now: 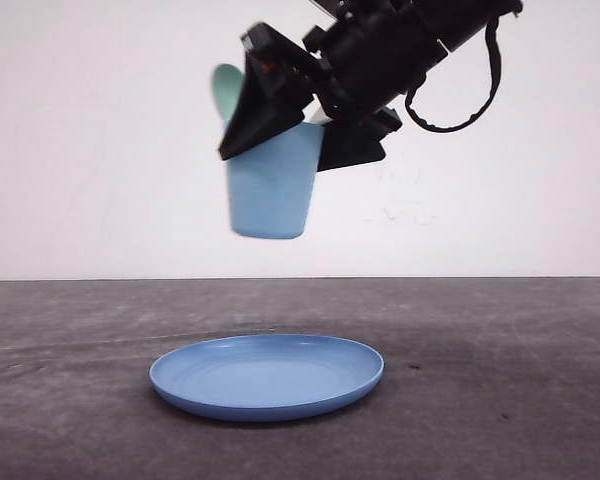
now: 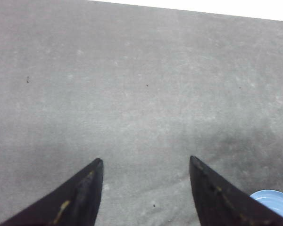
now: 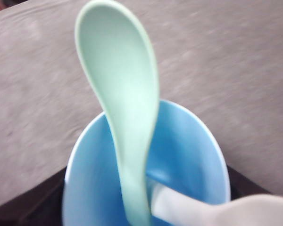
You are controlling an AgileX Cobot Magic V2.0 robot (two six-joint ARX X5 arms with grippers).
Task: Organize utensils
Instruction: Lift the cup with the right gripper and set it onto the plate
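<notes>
Mint-green spoon (image 1: 225, 88) standing handle-down in cup (image 1: 270, 190) we are clamping in right claw (image 1: 298, 125), directly above plate (image 1: 267, 376); left claw (image 2: 146, 188) gaping apart, idling.

1. My wrist camera looks down into a light blue cup (image 3: 188, 155), its rim close below the lens.
2. A pale mint-green spoon (image 3: 127, 113) stands in the cup, handle down inside, oval bowl sticking up past the rim.
3. A white piece (image 3: 203, 209), blurred, lies inside the cup just beside the spoon's handle; I cannot tell what it is.
4. Behind the cup runs the grey surface (image 3: 236, 61), blurred.
5. Dark parts of my gripper (image 3: 28, 197) show at both sides of the cup.
</notes>
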